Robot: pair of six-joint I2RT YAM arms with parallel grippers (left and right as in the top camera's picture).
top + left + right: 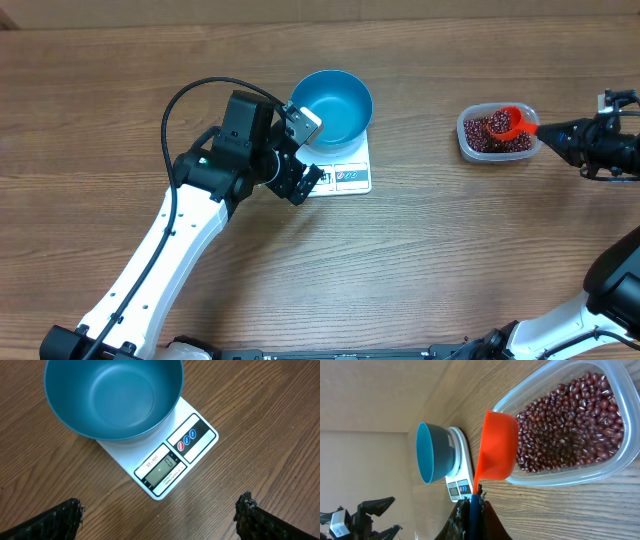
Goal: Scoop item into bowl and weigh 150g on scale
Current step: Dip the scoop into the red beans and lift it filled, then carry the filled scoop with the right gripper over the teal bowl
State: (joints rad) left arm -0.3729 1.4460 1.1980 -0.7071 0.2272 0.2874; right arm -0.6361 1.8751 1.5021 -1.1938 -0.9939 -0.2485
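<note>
1. Table (450, 250): brown wood-grain top that carries everything here.
2. Left gripper (308, 150): it hangs over the middle of the table, just on the left side of the scale, with its jaws wide apart and nothing between them. In the left wrist view its two dark fingertips (246, 506) frame the scale's display end.
3. Right gripper (475, 502): it reaches in from the table's right edge, jaws clamped together on the handle of the scoop.
4. Bowl (335, 105): round and bright blue, upright on the scale's platform toward the far edge of the table. It overhangs the platform, and its smooth inside shows.
5. Scale (350, 178): flat, white and rectangular, under the bowl, with its display and buttons on the near end. The display shows a zero.
6. Clear tub (468, 148): rounded corners, in the far right part of the table, well apart from the scale.
7. Scoop (508, 122): orange-red, its cup inside the tub, over the beans near the middle.
8. Beans (488, 140): small, dark red-brown ovals lying in the tub.
</note>
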